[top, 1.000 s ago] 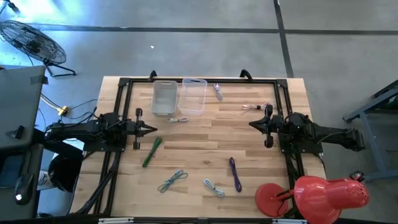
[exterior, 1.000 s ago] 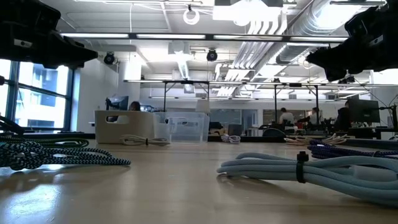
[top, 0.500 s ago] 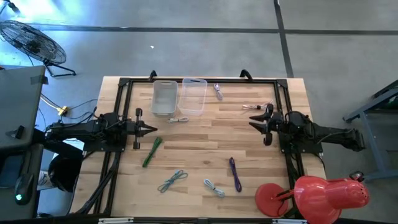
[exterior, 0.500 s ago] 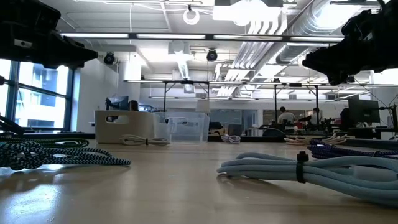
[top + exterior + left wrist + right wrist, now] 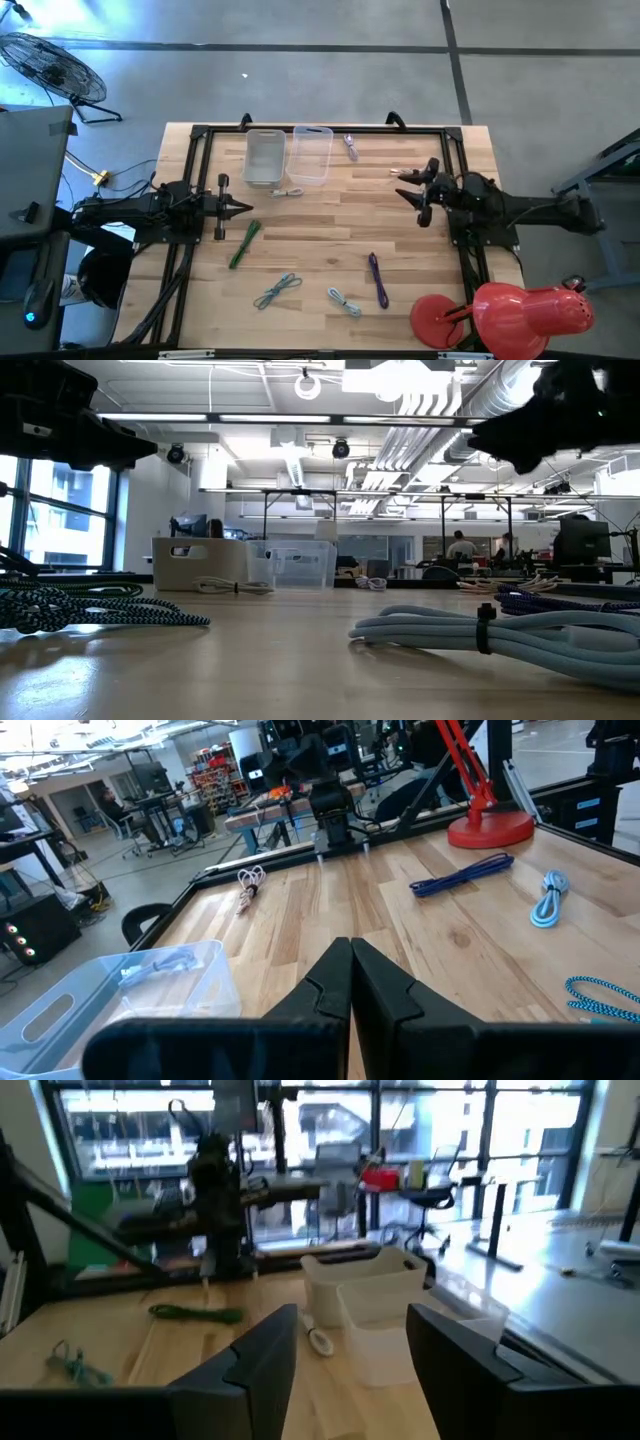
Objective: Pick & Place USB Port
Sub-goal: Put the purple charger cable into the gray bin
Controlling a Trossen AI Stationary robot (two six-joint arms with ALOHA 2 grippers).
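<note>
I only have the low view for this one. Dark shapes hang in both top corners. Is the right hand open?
Observer: Yes. The right wrist view shows the right hand with its fingers apart, holding nothing.
Operator: And the left one?
Observer: The left hand is shut and empty, beside the green cable.
Operator: Where are the bins?
Observer: From above, the two bins sit side by side at the table's far edge.

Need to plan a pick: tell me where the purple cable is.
In the high view the purple cable lies on the table's near right part, between the light blue cable and the red lamp base, below the right gripper.
</note>
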